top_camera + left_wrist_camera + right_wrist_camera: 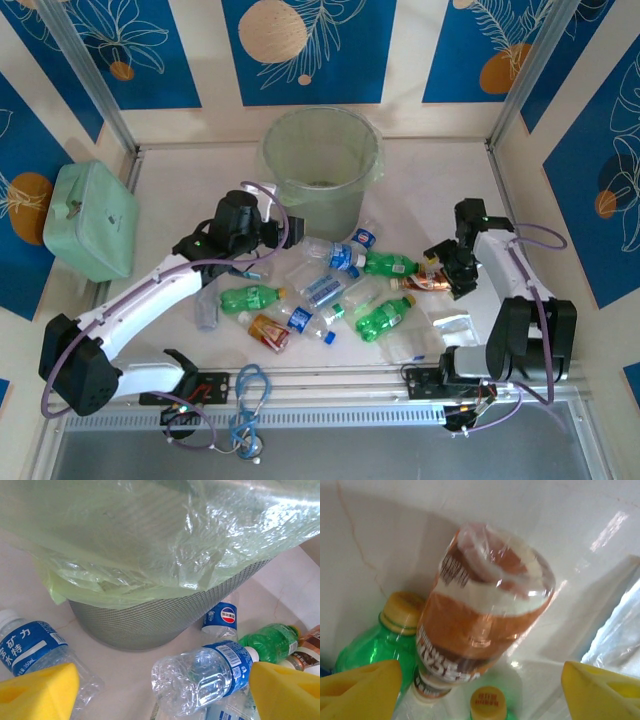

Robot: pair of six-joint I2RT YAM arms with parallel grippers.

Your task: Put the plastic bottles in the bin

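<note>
Left gripper (162, 690), pads (37, 690) wide apart, is still well above a clear blue-label bottle (200, 677) at lower centre, just below the bin (150, 615). Right gripper (480, 685), likewise apart, frames an amber bottle (480, 625). Risk: slick round bottles may squirt out as pads close; liner bag (150, 545) overhang could snag. Bin contents unclear; approx. a dozen bottles (330, 290) lie on the surface (175, 190), mid-frame.

Left wrist: bin (150, 620) rim cut off at top edge; liner bag (150, 540) hides bin's upper wall. Left of bin, blue-label bottle (30, 647) runs off the frame. Right wrist: amber bottle (480, 620) blurred, label print unreadable. Top view: bin's contents too hazy to tell.
</note>
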